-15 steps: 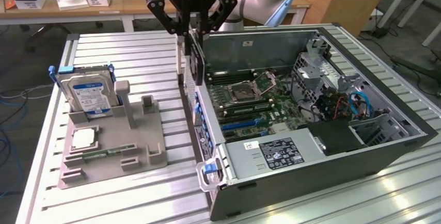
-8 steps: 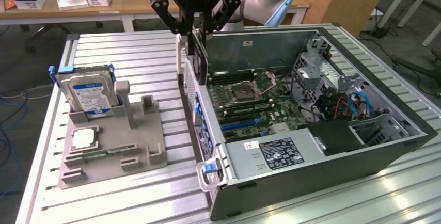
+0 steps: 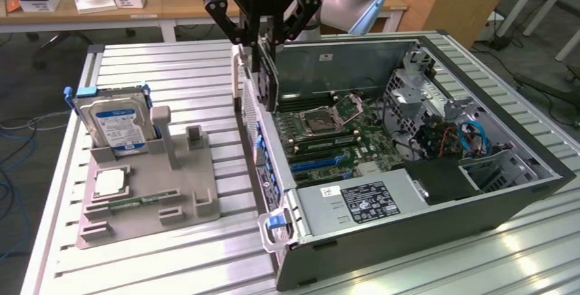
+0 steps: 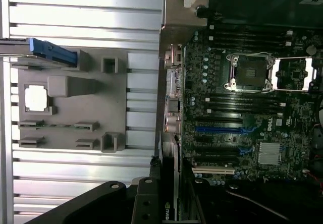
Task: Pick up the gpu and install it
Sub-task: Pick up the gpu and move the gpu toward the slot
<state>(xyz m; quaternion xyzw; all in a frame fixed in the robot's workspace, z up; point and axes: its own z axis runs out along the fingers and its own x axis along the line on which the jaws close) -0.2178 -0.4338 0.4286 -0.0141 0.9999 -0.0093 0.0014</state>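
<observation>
Here, the black articulated pincer (image 3: 263, 37) pinches the gpu (image 3: 263, 81), a thin flat circuit card with a silver metal end bracket, by its upper edge. The card hangs upright and edge-on above the rear wall of the open black computer case (image 3: 507, 186), which lies on its side on the ribbed aluminium table (image 3: 163, 64). In the wrist view the gpu (image 4: 170, 166) reaches down from the pincer (image 4: 169, 196) beside the green motherboard (image 4: 242, 148), near the long blue expansion slot (image 4: 222, 129) but seated in nothing.

Likely hazards:
- **Bracket snagging.** The silver bracket travels just beside the case wall and its rear ports, so a small lateral error would probably hook it on the rim and tilt the card.
- **Missed slot.** Several parallel slots lie close together. If the card comes down slightly off line, its connector edge would land on the plastic slot wall or on neighbouring components instead of in the groove.
- **Pivot in the grip.** The hold is on one edge only, so contact at the far end could swing the card between the pads and jam it.
- **Excess push.** Pressing on a misaligned card would flex the motherboard or bend contacts.

The grey moulded fixture (image 3: 172, 206), which carries the silver hard drive with blue label (image 3: 113, 126), stands well apart and poses no obstruction.
</observation>
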